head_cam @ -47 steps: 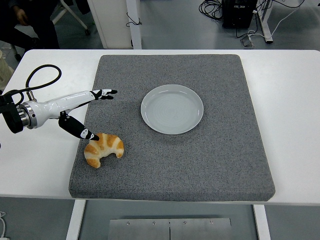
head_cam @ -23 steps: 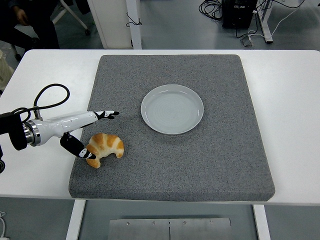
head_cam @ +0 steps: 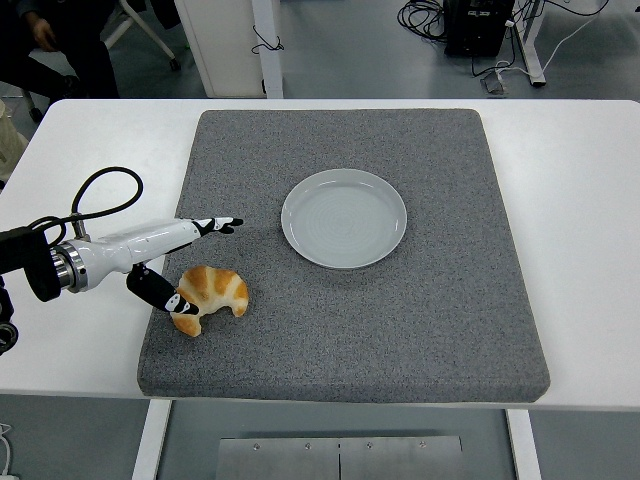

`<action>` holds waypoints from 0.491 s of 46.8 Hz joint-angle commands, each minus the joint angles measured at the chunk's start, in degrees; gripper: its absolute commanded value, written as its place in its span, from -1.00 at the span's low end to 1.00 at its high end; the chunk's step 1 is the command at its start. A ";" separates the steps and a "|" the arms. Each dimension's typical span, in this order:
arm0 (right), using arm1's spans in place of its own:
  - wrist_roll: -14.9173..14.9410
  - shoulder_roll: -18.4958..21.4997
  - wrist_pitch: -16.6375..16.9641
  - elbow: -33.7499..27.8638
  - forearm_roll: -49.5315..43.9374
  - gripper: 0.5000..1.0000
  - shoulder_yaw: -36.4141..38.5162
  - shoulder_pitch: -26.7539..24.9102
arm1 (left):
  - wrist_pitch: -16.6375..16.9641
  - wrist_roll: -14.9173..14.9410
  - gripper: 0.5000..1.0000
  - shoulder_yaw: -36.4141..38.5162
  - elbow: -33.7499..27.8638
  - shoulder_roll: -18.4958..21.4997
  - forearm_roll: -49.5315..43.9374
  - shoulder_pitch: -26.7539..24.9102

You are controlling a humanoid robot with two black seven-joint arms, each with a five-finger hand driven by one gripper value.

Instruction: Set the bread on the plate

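Left hand (head_cam: 185, 262) now nearer bread (head_cam: 208, 298), grey mat (head_cam: 400, 330).

Grey floor (head_cam: 350, 50) – cables (head_cam: 425, 15), perhaps desk legs (head_cam: 528, 45)

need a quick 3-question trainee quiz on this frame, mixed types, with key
1. True or false: the croissant already lies on the plate.
2. Multiple choice: what do the croissant and the plate both rest on? A) bare white table B) grey mat C) a tray
3. Short answer: which robot hand is at the croissant, and from which side of it?

Key
1. False. It lies on the grey mat, near the mat's front left corner, apart from the empty plate.
2. B.
3. The left hand, at the croissant's left side: its thumb touches the left end, the other fingers point out over the mat and are not closed on it.
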 commanded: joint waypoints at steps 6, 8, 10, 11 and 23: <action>0.00 0.00 0.00 0.00 0.00 1.00 -0.04 0.00 | 0.70 0.00 0.89 -0.02 0.08 -1.20 -0.02 0.52; 0.00 0.00 0.00 0.00 0.00 1.00 -0.04 0.00 | 1.05 0.00 0.88 0.07 0.08 -1.64 -0.02 0.61; 0.00 0.00 0.00 0.00 0.00 1.00 0.05 0.00 | 1.40 0.00 0.88 -0.02 0.17 -2.08 -0.02 0.87; 0.00 0.00 0.00 0.00 0.00 1.00 0.05 0.00 | 1.57 0.00 0.88 -0.02 0.26 -2.43 -0.02 1.05; 0.00 0.00 0.00 0.00 0.00 1.00 -0.04 0.00 | 2.54 0.61 0.88 -0.10 1.22 -4.19 0.50 2.11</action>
